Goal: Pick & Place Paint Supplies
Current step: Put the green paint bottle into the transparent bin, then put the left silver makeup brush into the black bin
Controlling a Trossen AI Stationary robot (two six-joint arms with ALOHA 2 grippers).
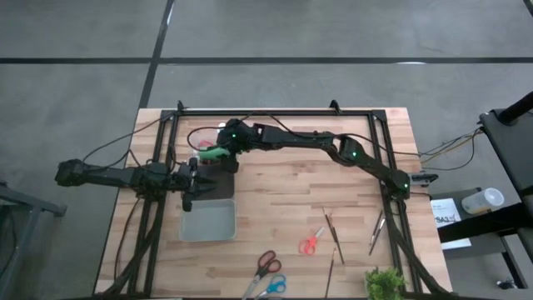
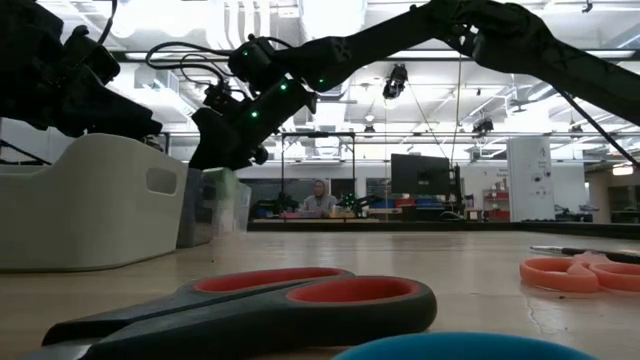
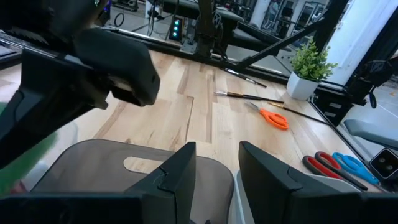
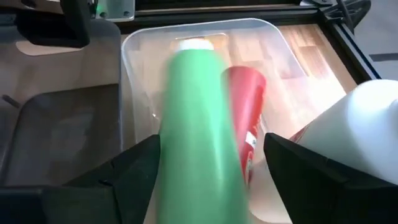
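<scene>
One bottle in hand: right gripper (image 4: 199, 165) clamps green bottle (image 4: 198, 124) over clear bin (image 4: 140, 43), red bottle (image 4: 245, 109) inside. Left gripper (image 3: 214, 168) waits beside bin, jaws part-open, empty. Next: lower w/ care, release, fetch brushes (image 1: 333, 233) well apart from bin

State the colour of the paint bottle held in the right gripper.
Green; the paint bottle in the right gripper shows best in the right wrist view.

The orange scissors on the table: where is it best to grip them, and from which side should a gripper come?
Probably from straight above, closing across the narrow blades of the orange scissors, just past the pivot. They lie flat with open wood around them, and the looped handles are wider.
</scene>
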